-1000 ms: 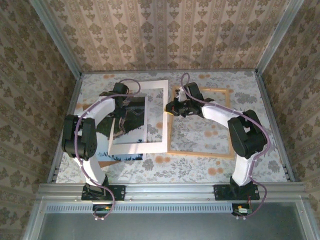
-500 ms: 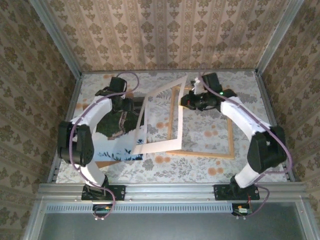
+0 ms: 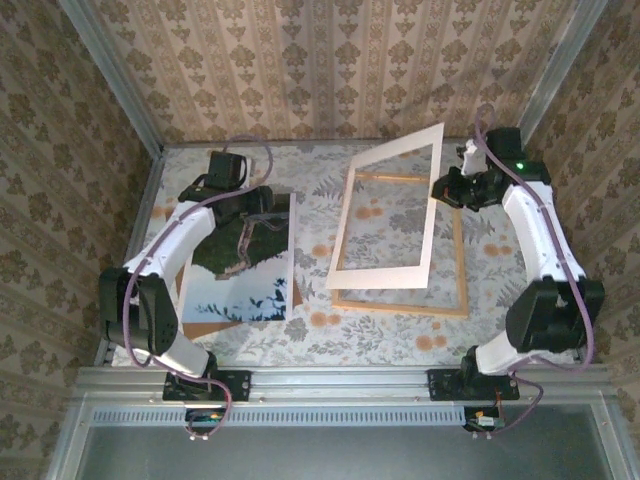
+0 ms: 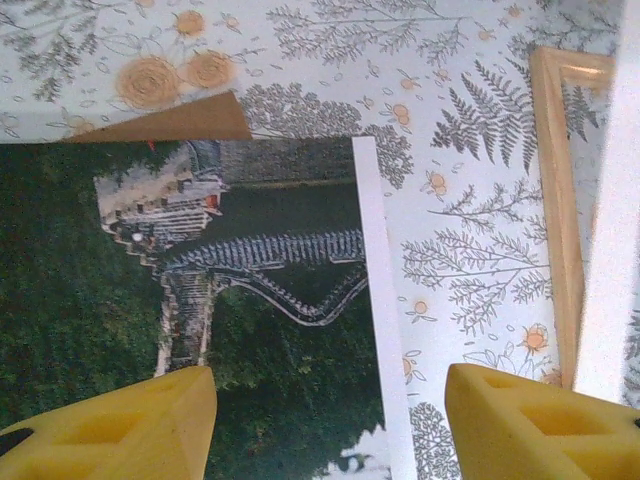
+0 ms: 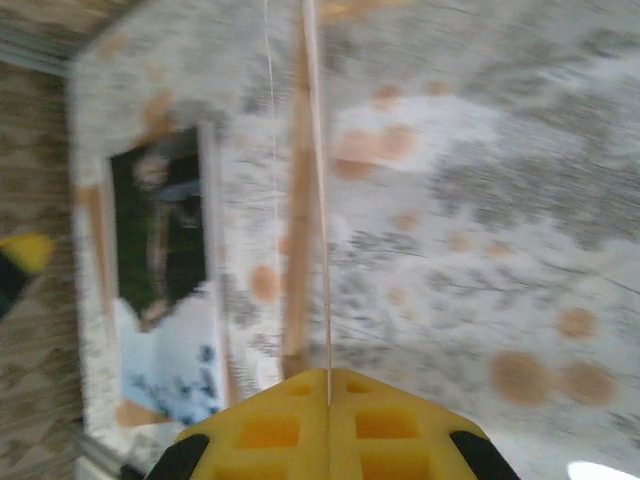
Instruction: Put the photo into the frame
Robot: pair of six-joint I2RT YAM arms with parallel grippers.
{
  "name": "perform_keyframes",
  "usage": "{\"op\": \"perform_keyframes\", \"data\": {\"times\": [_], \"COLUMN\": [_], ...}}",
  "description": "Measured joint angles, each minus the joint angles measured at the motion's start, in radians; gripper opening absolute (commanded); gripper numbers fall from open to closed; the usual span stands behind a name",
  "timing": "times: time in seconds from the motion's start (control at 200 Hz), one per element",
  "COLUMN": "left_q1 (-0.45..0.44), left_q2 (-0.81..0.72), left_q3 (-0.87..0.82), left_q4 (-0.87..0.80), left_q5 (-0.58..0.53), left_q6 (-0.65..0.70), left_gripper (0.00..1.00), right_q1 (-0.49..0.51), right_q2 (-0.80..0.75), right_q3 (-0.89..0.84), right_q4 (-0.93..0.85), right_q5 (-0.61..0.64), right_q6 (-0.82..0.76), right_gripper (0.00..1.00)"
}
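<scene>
photo [image 3: 245, 265] lies flat on the left of the worktop [image 3: 390, 338], under the released left pincer [image 4: 330, 425]. right pincer [image 5: 328, 400] is clenched on the edge of a white mat [image 3: 380, 277], tilted above the frame [image 3: 400, 305].

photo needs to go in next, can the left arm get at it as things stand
Probably yes. The left gripper hangs open right over the photo, and nothing lies on it; the right gripper holds the white mat away over the frame.

White mat [image 3: 378, 278] tilted over the frame [image 3: 400, 306], blocking its opening, bare table [image 3: 312, 215] strip between photo [image 3: 240, 260] and frame
</scene>
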Motion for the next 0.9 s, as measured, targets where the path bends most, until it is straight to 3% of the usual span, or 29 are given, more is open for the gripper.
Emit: {"op": "perform_keyframes", "data": {"times": [0.225, 0.415, 0.675, 0.9], "left_q1": [-0.009, -0.012, -0.012, -0.012], "left_q2": [0.004, 0.004, 0.005, 0.031], "left_q3": [-0.010, -0.025, -0.027, -0.027], "left_q4": [0.012, 0.015, 0.015, 0.015], "left_q5": [0.016, 0.019, 0.018, 0.018], "left_q6": [0.000, 0.000, 0.001, 0.001], "left_gripper": [0.64, 0.64, 0.64, 0.64], "right_q1": [-0.020, -0.053, -0.108, -0.093], "right_q2": [0.205, 0.284, 0.343, 0.382], "right_q3": [0.047, 0.119, 0.132, 0.134], "right_q4": [-0.068, -0.093, -0.123, -0.132], "right_q5": [0.180, 0.268, 0.318, 0.320], "right_q6": [-0.092, -0.174, -0.235, -0.275], "right_gripper": [0.00, 0.00, 0.00, 0.00]}}
